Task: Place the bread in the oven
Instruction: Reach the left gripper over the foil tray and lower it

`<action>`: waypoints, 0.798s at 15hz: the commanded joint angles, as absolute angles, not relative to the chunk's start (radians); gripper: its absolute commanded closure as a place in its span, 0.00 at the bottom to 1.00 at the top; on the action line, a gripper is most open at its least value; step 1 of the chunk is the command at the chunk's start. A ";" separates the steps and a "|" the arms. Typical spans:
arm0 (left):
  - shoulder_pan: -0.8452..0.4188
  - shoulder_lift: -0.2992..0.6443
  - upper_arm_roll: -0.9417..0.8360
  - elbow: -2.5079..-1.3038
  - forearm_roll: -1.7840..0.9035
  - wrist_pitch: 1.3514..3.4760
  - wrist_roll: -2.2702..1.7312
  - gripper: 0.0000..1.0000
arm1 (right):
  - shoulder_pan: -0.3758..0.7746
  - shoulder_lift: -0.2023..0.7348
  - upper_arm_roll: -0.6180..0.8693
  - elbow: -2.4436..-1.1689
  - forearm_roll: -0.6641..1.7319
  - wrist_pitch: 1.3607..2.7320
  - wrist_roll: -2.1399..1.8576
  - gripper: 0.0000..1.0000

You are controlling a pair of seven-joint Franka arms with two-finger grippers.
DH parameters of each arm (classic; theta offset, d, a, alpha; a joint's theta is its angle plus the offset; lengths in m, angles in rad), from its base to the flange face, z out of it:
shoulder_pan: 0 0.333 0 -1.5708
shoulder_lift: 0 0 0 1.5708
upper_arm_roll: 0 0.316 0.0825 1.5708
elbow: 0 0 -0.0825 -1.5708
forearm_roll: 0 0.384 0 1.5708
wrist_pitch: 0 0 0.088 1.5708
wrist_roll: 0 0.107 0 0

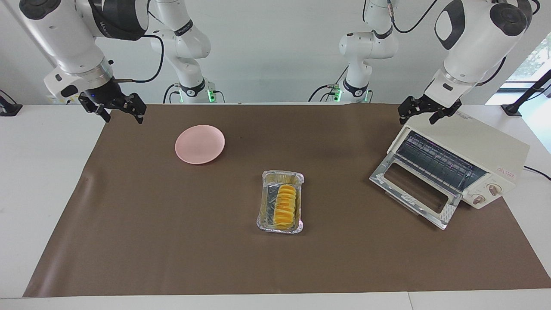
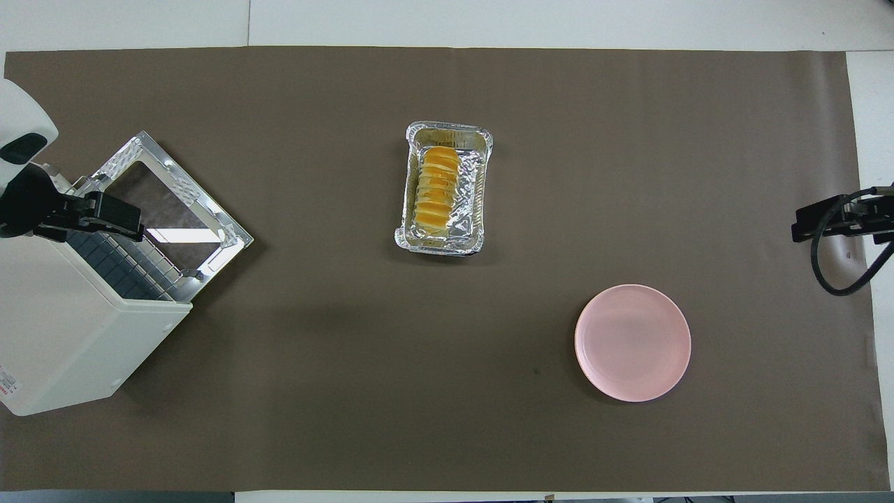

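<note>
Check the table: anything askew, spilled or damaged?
Nothing spilled or damaged. The cream-white toaster oven sits angled on the brown mat, its glass drop door already open. The ridged yellow-orange bread loaf lies off-centre in the crinkled silver foil tray. The round pink plate is bare.

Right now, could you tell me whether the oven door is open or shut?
Open: the oven has its glass door dropped flat onto the mat, leaving the wire rack exposed.
</note>
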State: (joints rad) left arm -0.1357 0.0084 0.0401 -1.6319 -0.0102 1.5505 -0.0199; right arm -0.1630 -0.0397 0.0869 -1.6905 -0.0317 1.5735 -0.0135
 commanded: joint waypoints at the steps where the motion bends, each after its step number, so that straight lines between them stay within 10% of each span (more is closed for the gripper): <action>1: -0.193 0.062 0.020 -1.582 0.031 1.588 -0.110 0.00 | -0.172 -0.057 0.095 -1.709 -0.038 1.571 -0.031 0.00; 6: -0.360 0.440 0.026 -1.101 -0.008 1.431 -0.271 0.00 | -0.172 -0.057 0.095 -1.709 -0.038 1.571 -0.031 0.00; 12: -0.570 0.616 0.040 -1.031 -0.100 1.653 -0.540 0.00 | -0.172 -0.057 0.095 -1.709 -0.038 1.571 -0.031 0.00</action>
State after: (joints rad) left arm -0.4889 0.5139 0.0099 -1.1087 -0.0811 1.5998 -0.4493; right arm -0.1630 -0.0397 0.0870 -1.6907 -0.0317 1.5735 -0.0135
